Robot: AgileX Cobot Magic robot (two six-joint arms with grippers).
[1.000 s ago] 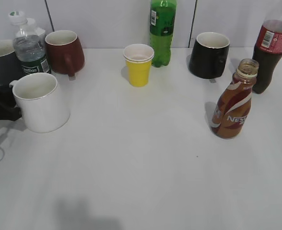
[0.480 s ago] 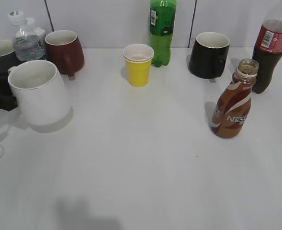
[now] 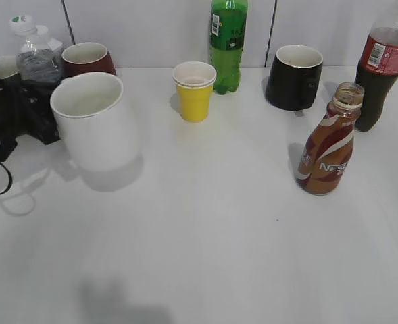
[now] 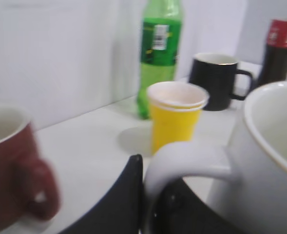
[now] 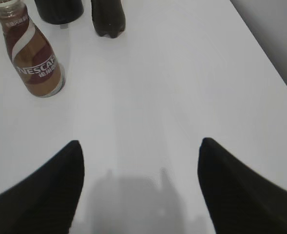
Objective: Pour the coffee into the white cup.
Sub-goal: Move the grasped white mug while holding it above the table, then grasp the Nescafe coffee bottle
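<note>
The white cup (image 3: 94, 121) is held above the table at the left, empty inside. My left gripper (image 3: 40, 118) is shut on its handle; in the left wrist view the black fingers (image 4: 155, 195) clamp the white handle (image 4: 182, 161). The coffee is an open brown Nescafe bottle (image 3: 328, 142) standing upright at the right, also in the right wrist view (image 5: 33, 51). My right gripper (image 5: 138, 161) is open and empty above bare table, near the bottle's right side; it does not show in the exterior view.
At the back stand a dark red mug (image 3: 85, 57), a water bottle (image 3: 33, 54), a yellow paper cup (image 3: 194, 90), a green bottle (image 3: 228, 44), a black mug (image 3: 293, 76) and a cola bottle (image 3: 381, 67). The table's right edge (image 5: 265, 48) is close to my right gripper.
My left gripper has lifted the white cup off the table and carried it to the right, toward the middle. The coffee bottle has not moved.
</note>
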